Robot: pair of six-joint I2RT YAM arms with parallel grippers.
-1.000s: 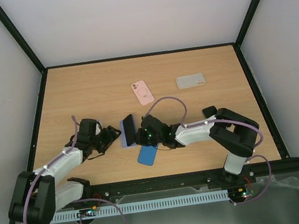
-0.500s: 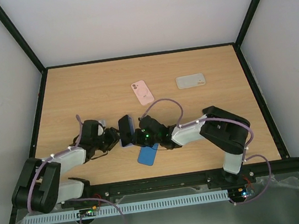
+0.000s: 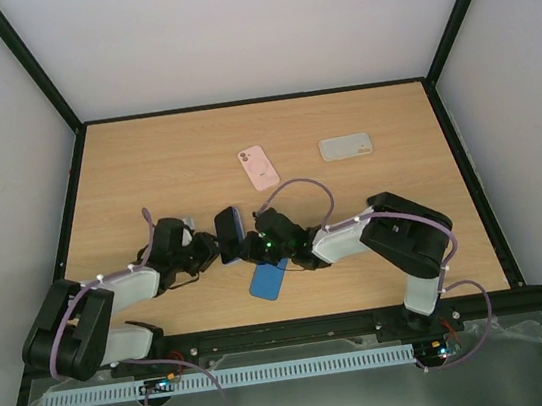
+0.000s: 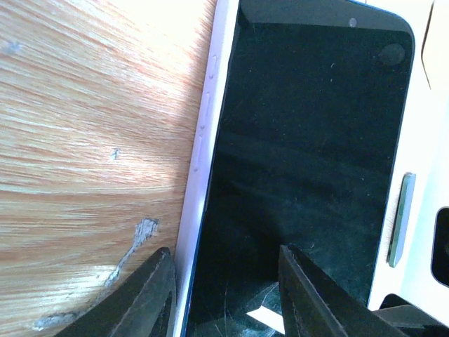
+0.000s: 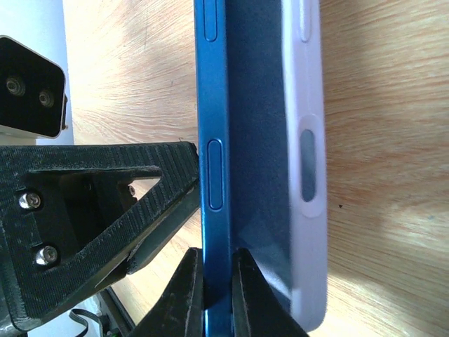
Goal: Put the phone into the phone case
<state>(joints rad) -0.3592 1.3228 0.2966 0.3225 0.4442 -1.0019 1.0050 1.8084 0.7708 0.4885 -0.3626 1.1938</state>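
The blue phone (image 3: 227, 233) lies tilted over the lavender phone case (image 5: 309, 140), its right long edge raised. My right gripper (image 5: 217, 295) is shut on the phone's blue frame (image 5: 214, 140), one finger on each side. In the left wrist view the phone's black screen (image 4: 309, 154) fills the frame, with the case's pale rim (image 4: 203, 140) along its left side. My left gripper (image 4: 224, 295) is partly open right in front of the screen, with the case's rim and the phone's edge between its fingers (image 4: 151, 295). Seen from the right wrist, its ribbed finger (image 5: 105, 182) reaches the phone's screen side.
A blue slab (image 3: 268, 280) lies flat on the table just in front of the two grippers. Farther back lie a pink phone-shaped item (image 3: 258, 167) and a clear case (image 3: 346, 146). Black frame rails edge the wooden table (image 3: 144, 160).
My left gripper has moved right, up to the phone, and its jaws have narrowed. The right gripper has shifted the phone a little left and tipped it flatter.
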